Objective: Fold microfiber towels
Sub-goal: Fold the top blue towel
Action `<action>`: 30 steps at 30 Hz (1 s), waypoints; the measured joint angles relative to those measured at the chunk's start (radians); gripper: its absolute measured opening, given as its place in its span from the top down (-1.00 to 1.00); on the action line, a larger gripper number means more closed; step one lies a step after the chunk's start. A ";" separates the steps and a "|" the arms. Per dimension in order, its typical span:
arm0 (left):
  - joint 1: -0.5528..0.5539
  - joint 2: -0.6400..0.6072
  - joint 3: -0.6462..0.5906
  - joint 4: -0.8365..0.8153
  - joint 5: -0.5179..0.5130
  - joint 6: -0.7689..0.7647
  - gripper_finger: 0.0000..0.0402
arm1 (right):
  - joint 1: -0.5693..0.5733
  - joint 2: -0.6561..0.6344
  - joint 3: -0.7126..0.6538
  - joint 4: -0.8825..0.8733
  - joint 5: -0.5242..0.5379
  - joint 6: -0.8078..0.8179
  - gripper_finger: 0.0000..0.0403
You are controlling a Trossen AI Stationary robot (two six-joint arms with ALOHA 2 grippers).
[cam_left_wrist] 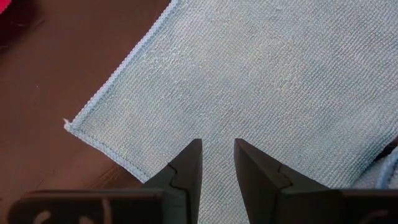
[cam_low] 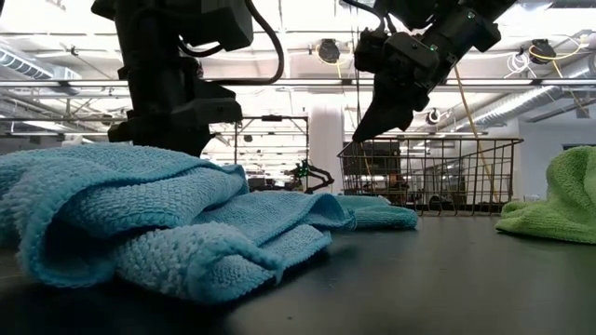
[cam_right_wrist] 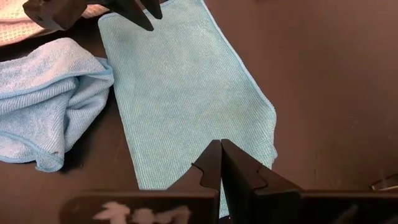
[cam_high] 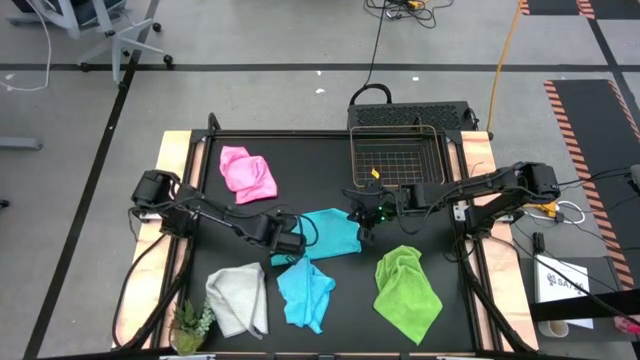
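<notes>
A light blue towel (cam_high: pixel 332 232) lies flat at the table's middle, apparently folded, with a lower layer showing at one corner (cam_right_wrist: pixel 268 127). My left gripper (cam_left_wrist: pixel 217 146) points down over its left end, fingers a little apart with nothing between them. My right gripper (cam_low: pixel 358 136) hangs shut above the towel's right end, clear of the cloth. A second light blue towel (cam_high: pixel 305 292) lies crumpled near the front. The pink towel (cam_high: pixel 248 172), the white-grey towel (cam_high: pixel 238 298) and the lime green towel (cam_high: pixel 406 290) lie bunched around them. My left gripper comes from above, slanting steeply down, near the flat blue towel's left corner (cam_right_wrist: pixel 118 25). Whether its fingertips (cam_left_wrist: pixel 189 155) touch the cloth, I cannot tell.
A wire basket (cam_high: pixel 397 155) stands at the back right of the black tabletop. A small green plant (cam_high: pixel 190 322) sits at the front left corner. Bare black surface lies between the pink towel and the basket, and to the right of the green towel.
</notes>
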 joint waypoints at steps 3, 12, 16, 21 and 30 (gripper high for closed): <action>-0.002 0.000 0.000 0.000 0.012 0.004 0.52 | 0.000 0.000 0.000 0.000 0.000 0.000 1.00; -0.024 0.000 0.000 0.003 0.011 0.026 0.52 | 0.000 0.000 0.000 0.000 0.001 0.009 1.00; -0.024 -0.001 0.000 0.002 -0.008 0.052 0.52 | 0.000 0.000 0.000 0.000 0.001 0.009 1.00; -0.014 -0.001 0.000 0.000 -0.045 0.080 0.52 | 0.000 0.000 0.000 0.000 0.002 0.012 1.00; -0.006 -0.002 -0.083 0.008 -0.003 0.056 0.52 | 0.000 0.000 0.000 0.000 0.003 0.027 1.00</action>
